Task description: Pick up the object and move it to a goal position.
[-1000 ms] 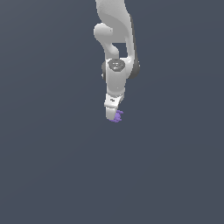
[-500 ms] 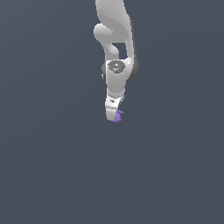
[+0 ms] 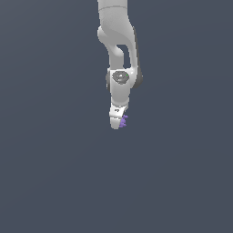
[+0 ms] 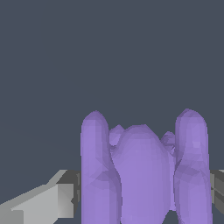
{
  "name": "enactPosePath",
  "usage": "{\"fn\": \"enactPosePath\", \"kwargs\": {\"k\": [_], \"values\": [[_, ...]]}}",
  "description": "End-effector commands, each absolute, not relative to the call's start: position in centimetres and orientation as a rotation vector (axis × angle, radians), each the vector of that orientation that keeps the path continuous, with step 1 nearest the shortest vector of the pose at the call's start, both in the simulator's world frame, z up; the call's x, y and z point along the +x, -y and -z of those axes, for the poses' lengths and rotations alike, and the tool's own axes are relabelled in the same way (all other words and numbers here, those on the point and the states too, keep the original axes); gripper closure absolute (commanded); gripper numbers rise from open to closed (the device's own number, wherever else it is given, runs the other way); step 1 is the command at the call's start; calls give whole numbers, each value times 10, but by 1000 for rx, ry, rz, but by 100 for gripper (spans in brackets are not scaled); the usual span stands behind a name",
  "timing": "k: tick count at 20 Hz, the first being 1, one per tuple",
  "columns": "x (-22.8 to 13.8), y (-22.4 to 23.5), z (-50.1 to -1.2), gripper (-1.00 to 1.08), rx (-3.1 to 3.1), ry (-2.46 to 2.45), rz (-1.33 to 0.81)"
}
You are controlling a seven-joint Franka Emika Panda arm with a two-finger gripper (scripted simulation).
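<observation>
The object (image 3: 124,121) is a tiny purple, lumpy, spiky thing that peeks out at the tip of the white arm in the exterior view. My gripper (image 3: 119,123) points downward and is shut on it. In the wrist view the object (image 4: 142,175) fills the lower middle of the picture as several rounded purple lobes. A grey finger (image 4: 52,201) presses against one side of it, and the other finger (image 4: 217,186) shows at the opposite edge.
The white arm (image 3: 119,54) comes down from the upper edge of the exterior view. Behind and around it lies a plain dark grey-blue surface (image 3: 54,173) with nothing else in sight.
The arm and the gripper have moved down; the object has stayed about where it was.
</observation>
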State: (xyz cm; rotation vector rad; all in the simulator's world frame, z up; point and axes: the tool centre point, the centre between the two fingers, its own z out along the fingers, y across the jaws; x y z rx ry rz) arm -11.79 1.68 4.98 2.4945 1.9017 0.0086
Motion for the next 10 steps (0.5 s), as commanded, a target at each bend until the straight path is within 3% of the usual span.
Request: {"fn": "enactPosePath", "kwargs": {"k": [1, 3, 4, 10], "values": [[-121, -18, -41, -92, 2496, -1908, 0], [-121, -18, -40, -92, 2496, -1908, 0], [-121, -18, -40, 108, 2496, -1908, 0], [-121, -18, -40, 108, 2496, -1908, 0]]}}
